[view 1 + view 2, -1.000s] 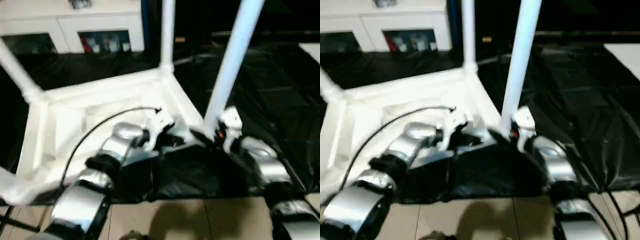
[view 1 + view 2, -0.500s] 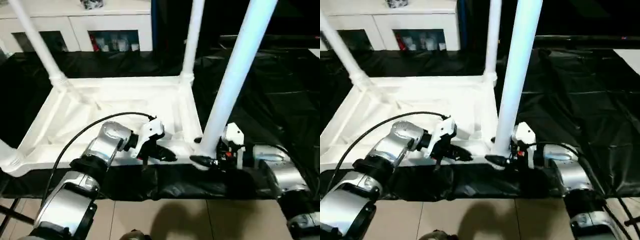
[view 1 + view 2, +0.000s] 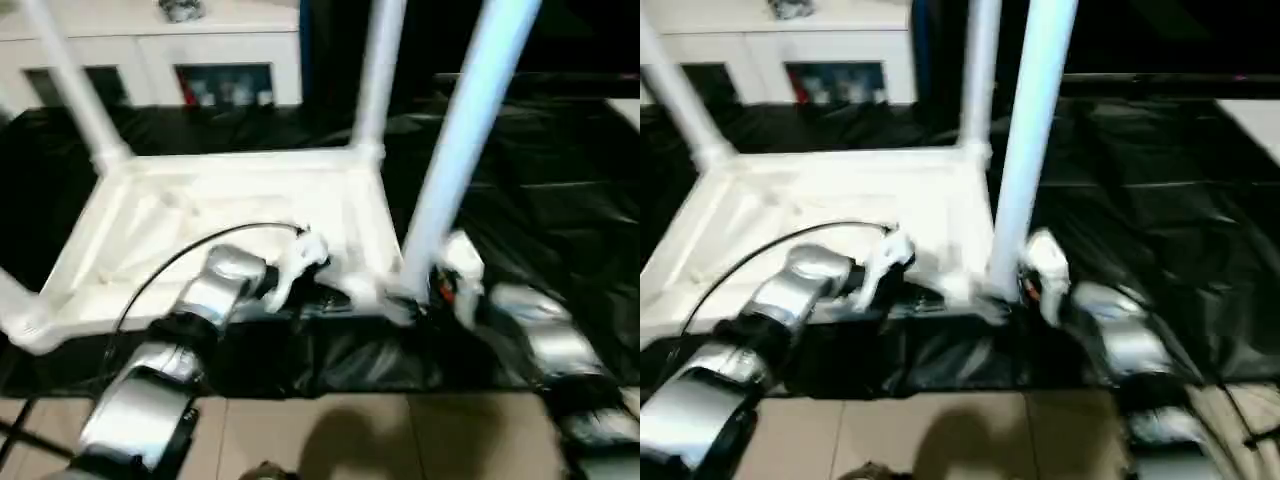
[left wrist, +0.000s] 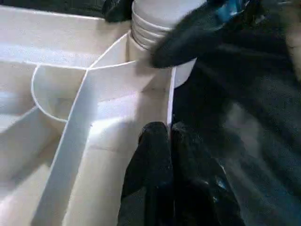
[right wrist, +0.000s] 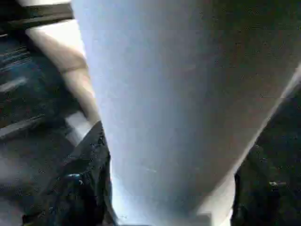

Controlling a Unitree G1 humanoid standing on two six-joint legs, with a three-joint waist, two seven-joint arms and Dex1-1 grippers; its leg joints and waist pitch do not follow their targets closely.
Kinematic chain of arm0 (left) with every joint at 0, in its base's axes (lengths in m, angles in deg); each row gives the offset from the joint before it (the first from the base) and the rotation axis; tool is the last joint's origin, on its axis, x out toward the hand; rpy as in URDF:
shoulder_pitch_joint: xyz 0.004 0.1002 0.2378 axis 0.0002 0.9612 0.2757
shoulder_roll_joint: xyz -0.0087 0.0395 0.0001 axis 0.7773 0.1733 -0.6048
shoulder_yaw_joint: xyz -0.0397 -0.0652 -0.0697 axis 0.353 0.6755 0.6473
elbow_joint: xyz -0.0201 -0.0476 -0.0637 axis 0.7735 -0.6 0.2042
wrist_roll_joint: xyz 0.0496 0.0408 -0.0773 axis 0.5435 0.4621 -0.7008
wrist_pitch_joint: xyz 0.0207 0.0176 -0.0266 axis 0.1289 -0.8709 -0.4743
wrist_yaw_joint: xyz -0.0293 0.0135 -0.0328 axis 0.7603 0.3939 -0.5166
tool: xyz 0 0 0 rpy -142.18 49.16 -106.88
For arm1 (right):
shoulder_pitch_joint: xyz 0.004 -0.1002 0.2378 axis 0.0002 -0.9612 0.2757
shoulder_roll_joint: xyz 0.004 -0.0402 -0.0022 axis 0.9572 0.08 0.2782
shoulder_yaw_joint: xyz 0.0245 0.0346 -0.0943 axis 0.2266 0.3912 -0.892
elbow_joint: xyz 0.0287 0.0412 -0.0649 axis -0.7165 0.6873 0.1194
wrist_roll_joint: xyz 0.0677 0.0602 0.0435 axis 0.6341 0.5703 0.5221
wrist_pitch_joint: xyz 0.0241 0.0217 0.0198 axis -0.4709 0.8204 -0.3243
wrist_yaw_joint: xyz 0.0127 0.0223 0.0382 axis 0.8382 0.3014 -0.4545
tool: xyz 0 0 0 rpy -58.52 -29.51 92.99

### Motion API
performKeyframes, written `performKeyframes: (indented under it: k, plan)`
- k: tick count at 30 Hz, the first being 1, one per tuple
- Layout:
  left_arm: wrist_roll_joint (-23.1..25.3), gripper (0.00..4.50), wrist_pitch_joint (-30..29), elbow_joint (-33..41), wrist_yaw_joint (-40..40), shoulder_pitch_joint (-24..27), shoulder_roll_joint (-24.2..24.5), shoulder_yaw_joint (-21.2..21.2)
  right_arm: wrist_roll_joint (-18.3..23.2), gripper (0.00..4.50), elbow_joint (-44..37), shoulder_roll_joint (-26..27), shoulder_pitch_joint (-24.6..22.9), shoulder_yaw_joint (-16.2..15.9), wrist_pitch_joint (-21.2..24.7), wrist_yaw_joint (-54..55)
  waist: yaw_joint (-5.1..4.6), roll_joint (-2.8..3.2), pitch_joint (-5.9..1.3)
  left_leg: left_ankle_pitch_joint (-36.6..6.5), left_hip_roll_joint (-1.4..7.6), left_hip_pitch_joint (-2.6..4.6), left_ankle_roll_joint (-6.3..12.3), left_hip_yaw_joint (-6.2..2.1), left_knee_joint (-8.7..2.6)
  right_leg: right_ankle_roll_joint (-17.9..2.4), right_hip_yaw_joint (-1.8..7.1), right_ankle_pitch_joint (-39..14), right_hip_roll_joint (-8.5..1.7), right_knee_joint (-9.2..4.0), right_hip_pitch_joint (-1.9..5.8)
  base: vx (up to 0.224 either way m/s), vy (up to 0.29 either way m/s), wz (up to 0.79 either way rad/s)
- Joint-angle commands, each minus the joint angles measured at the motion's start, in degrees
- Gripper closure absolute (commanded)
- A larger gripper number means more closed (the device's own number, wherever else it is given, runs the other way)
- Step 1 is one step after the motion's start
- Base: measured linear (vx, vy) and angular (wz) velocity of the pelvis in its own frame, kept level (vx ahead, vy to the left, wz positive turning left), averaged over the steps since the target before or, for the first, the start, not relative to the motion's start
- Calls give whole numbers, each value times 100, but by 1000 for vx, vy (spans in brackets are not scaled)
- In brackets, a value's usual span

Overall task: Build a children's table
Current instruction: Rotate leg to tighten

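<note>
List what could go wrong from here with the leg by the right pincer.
1. The right pincer has its fingers either side of the near leg, low at the corner socket. The leg stands tall above the grip, so a sideways push could lever it crooked in the socket.
2. The left pincer is shut and rests against the tabletop's rib beside that corner. If it slips, the upturned top may slide on the black sheet.

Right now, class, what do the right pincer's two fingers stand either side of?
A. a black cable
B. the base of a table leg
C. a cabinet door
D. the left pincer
B: in the right wrist view the leg rises between the right pincer fingers.
</note>
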Motion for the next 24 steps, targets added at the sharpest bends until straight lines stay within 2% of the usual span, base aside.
performKeyframes:
  k: [1, 2, 3, 4, 5, 6, 7, 9, 11, 15, 17, 18, 20, 22, 23, 24]
  plan:
    - [-191, 450, 27, 70, 477, -278, -498, 57, -316, 173, 353, 387, -17, -369, 183, 473, -34, -82, -313, -1662, 867, 180, -279, -522, -541, -1261, 490, -1722, -833, -526, 161, 0, 0, 0]
    - [-188, 450, -87, -40, 855, -383, -655, 112, -288, 174, 529, 583, 110, -245, 259, 956, -39, -84, -319, -1620, 877, 183, -269, -517, -547, -1267, 493, -1577, -826, -516, 163, 0, 0, 0]
    - [-177, 450, -158, -103, 1153, -447, -778, 149, -280, 174, 667, 740, 214, -142, 341, 1405, -80, -85, -348, -1373, 865, 154, -214, -499, -553, -1389, 482, -941, -790, -433, 184, 0, 0, 0]
    - [-170, 450, -198, -132, 1304, -474, -845, 166, -286, 174, 736, 823, 266, -101, 380, 1640, -80, -85, -348, -1373, 865, 154, -214, -499, -553, -1389, 482, -941, -790, -433, 184, 0, 0, 0]
    - [-163, 450, -223, -155, 1426, -492, -899, 179, -297, 174, 800, 895, 311, -62, 408, 1836, -104, -73, -368, -1175, 835, 160, -133, -469, -533, -1505, 473, -460, -784, -397, 182, 0, 0, 0]
    - [-159, 450, -246, -156, 1517, -491, -967, 183, -299, 174, 873, 975, 352, -54, 462, 1944, -105, -71, -364, -1142, 826, 145, -77, -467, -522, -1526, 472, -388, -793, -397, 199, 0, 0, 0]
    - [-151, 450, -244, -182, 1587, -497, -1016, 192, -319, 174, 965, 1036, 396, -41, 466, 2018, -101, -83, -376, -1019, 809, 123, 63, -452, -484, -1557, 476, -219, -826, -392, 227, 0, 0, 0]
    - [-144, 450, -224, -172, 1580, -456, -1102, 173, -422, 174, 1042, 1120, 426, -88, 321, 2105, -89, -89, -375, -868, 801, 106, 258, -446, -459, -1544, 464, -155, -828, -402, 243, 0, 0, 0]
    - [-130, 450, -195, -183, 1545, -438, -1125, 153, -461, 118, 1079, 1148, 442, -102, 206, 2112, -76, -85, -364, -882, 820, 107, 367, -449, -466, -1484, 450, -360, -805, -419, 230, 0, 0, 0]
    - [-144, 450, -125, -191, 1369, -402, -1071, 118, -415, 95, 1102, 1106, 467, -66, 19, 1936, -78, -74, -357, -1107, 858, 144, 238, -458, -509, -1446, 451, -633, -780, -426, 207, 0, 0, 0]
    - [-169, 450, -50, -145, 1190, -371, -999, 103, -433, 56, 1097, 1014, 479, -75, -102, 1860, -88, -75, -363, -1087, 851, 142, 212, -454, -507, -1489, 456, -453, -788, -404, 211, 0, 0, 0]
    - [-189, 450, -15, -111, 1063, -349, -961, 92, -433, 56, 1083, 966, 476, -85, -149, 1782, -92, -80, -369, -1055, 845, 133, 223, -449, -499, -1504, 459, -384, -796, -395, 219, 0, 0, 0]
    - [-238, 450, 86, 0, 670, -274, -832, 44, -434, 56, 1029, 809, 455, -124, -301, 1505, -75, -80, -379, -901, 828, 104, 333, -439, -468, -1532, 451, -191, -808, -375, 245, 0, 0, 0]
    - [-257, 450, 112, 70, 418, -215, -717, 3, -432, 56, 982, 668, 417, -167, -418, 1201, -50, -78, -395, -688, 838, 100, 476, -431, -446, -1557, 430, 77, -791, -335, 244, 0, 0, 0]
    - [-270, 450, 111, 104, 280, -184, -650, -15, -425, 56, 949, 584, 387, -196, -479, 981, -32, -83, -396, -606, 856, 85, 614, -425, -437, -1596, 420, 238, -785, -297, 244, 0, 0, 0]
    - [-286, 450, 110, 130, 162, -162, -599, -27, -408, 56, 900, 523, 350, -226, -509, 766, -30, -95, -400, -604, 850, 82, 657, -421, -427, -1604, 414, 267, -783, -290, 244, 0, 0, 0]
